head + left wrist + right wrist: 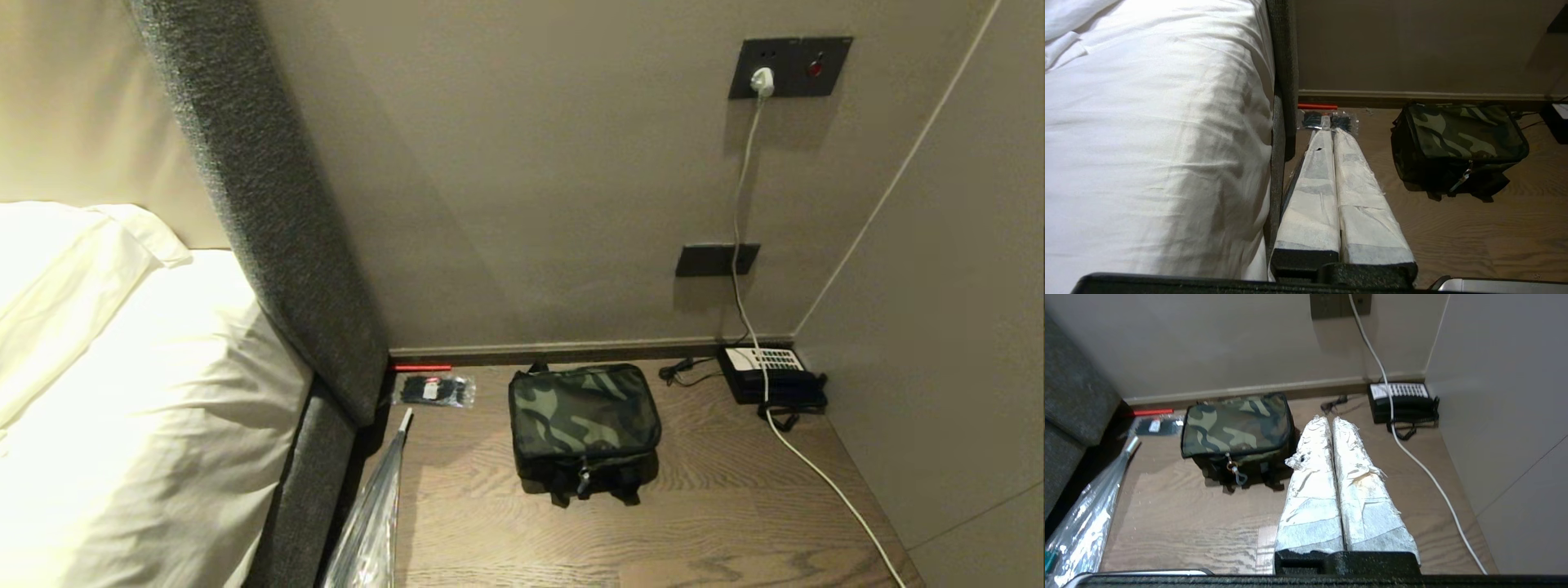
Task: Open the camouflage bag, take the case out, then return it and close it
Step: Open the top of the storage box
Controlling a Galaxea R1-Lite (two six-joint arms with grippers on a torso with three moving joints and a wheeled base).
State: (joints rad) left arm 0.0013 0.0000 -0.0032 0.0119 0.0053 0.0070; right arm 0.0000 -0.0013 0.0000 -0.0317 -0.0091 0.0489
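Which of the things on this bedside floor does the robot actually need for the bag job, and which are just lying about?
Needed for the job:
- camouflage bag, zipped shut; the case cannot be seen

Just lying about:
- black telephone in the corner
- white cable from the wall socket
- clear packet of black items by the headboard
- red stick against the wall
- pillow on the bed

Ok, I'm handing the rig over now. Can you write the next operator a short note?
Left gripper: shut, empty, parked above the floor by the bed.
Right gripper: shut, empty, parked above the floor right of the bag.
Bag: on the floor, upright, zipped shut, zipper pull facing the robot. Case: not visible.
Done: nothing yet.
Left: unzip bag, lift case out, return it, zip shut.
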